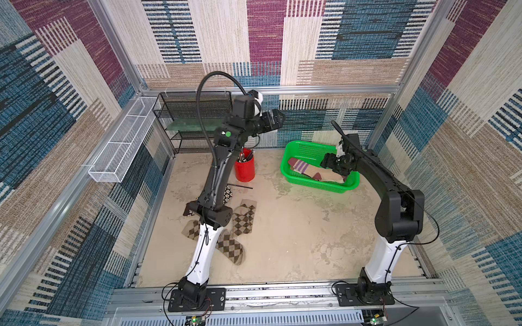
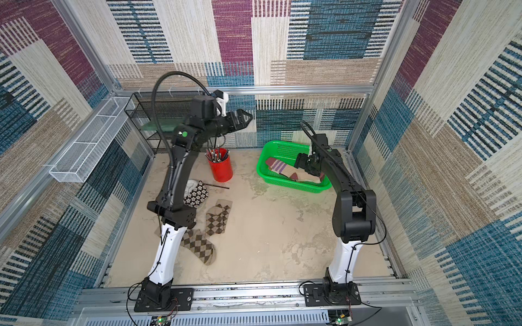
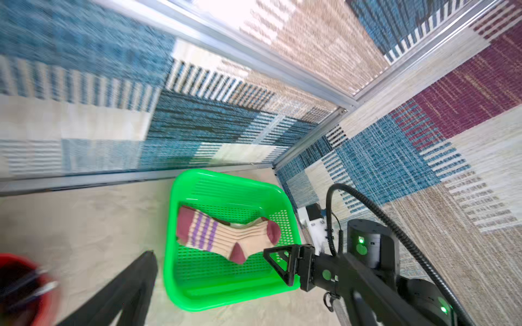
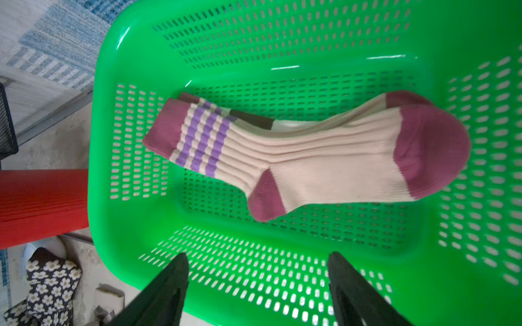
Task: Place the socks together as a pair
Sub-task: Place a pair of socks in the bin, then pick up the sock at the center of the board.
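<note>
Two beige socks with purple stripes and maroon toes [image 4: 310, 158] lie stacked in the green basket [image 4: 254, 42], also seen in both top views [image 1: 306, 169] [image 2: 282, 169] and in the left wrist view [image 3: 226, 234]. A cream-brown piece [image 4: 254, 120] shows under them. My right gripper [image 4: 258, 255] hovers open over the basket's near wall [image 1: 327, 163], nothing between its fingers. My left gripper [image 1: 275, 118] is raised high near the back wall, open and empty; both fingers show in its wrist view. Brown-tan argyle socks [image 1: 244, 218] [image 1: 230, 248] and a dark flowered sock [image 2: 196, 193] lie by the left arm's base.
A red cup [image 1: 245, 172] with utensils stands left of the basket, and a thin black stick [image 1: 240, 186] lies in front of it. A black wire rack [image 1: 195, 113] fills the back left corner. A white mesh tray [image 1: 121, 146] hangs on the left wall.
</note>
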